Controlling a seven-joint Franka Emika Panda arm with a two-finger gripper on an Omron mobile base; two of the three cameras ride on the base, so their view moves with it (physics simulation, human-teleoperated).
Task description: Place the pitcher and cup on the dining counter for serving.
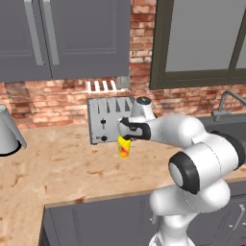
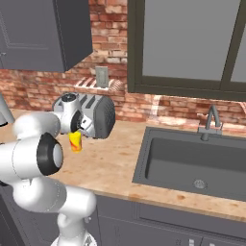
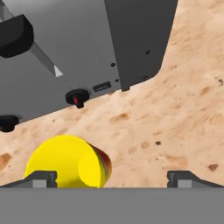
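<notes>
under the open claw, cup

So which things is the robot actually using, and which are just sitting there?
For the job:
- cup
- pitcher
- gripper, open above the cup

Just sitting there:
- toaster
- sink
- faucet

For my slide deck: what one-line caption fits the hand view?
Open gripper poised above the yellow cup, which stands beside the toaster on the wood counter.
</notes>
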